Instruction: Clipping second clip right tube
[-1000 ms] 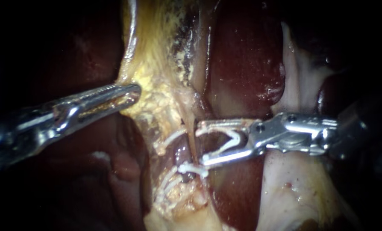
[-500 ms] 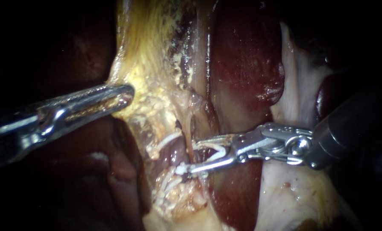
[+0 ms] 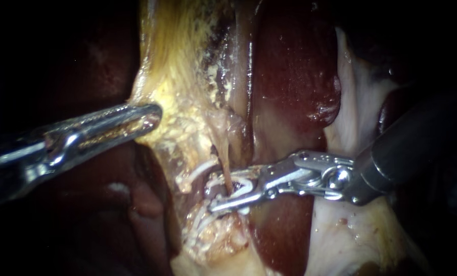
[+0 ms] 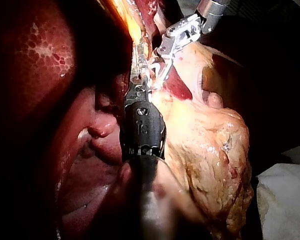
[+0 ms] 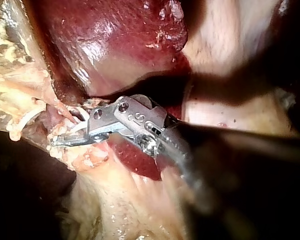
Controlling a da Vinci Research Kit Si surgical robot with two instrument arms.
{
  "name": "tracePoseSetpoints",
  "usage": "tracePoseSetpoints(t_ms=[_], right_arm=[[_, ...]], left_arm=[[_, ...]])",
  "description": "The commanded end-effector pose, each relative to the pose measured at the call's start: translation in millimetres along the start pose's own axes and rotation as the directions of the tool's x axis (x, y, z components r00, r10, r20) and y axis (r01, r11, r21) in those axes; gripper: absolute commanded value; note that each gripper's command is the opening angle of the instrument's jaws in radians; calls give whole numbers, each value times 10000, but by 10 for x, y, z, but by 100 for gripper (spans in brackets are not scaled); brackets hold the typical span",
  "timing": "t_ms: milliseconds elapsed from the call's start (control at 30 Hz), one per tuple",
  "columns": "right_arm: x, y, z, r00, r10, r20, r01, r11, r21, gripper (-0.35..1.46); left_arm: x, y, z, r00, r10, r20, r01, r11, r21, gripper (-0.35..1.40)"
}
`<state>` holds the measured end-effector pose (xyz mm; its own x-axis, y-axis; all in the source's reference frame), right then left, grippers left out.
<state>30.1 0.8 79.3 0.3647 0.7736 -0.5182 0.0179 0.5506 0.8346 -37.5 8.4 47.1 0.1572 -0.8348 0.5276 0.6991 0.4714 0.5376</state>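
Right instrument with clip at tube

Your left instrument came in from the left and rose slightly toward the middle. Its wrist was straight and its hand stretched out in line with the shaft. The jaws lay together, clamped on a fold of tissue at their tip. Your right instrument sloped down from the upper right on a dark shaft. The wrist bent so that the hand ran nearly level, pointing left. Its jaws stood in a narrow V and held a white clip between them. The two hands were well apart.
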Motion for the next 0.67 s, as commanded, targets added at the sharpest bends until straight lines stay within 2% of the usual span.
tracePoseSetpoints(t_ms=[33,67,100,200,667], right_arm=[[1,0,-4,10000,6,-37,-7,9999,-160,-9],[2,-1,-5,10000,79,-46,-80,9995,-312,-30],[3,-1,-8,9998,217,29,-215,9990,-403,-35],[4,-1,-12,9991,418,-13,-418,9965,-721,-35],[0,2,-11,9986,524,53,-518,9957,-769,-35]], left_arm=[[1,0,1,10000,0,1,0,10000,0,-35],[1,0,1,10000,0,-5,0,10000,29,-35],[1,0,1,10000,0,-5,0,10000,29,-35],[1,0,1,10000,0,-5,0,10000,29,-35],[1,-1,1,10000,0,-3,0,10000,24,-35]])
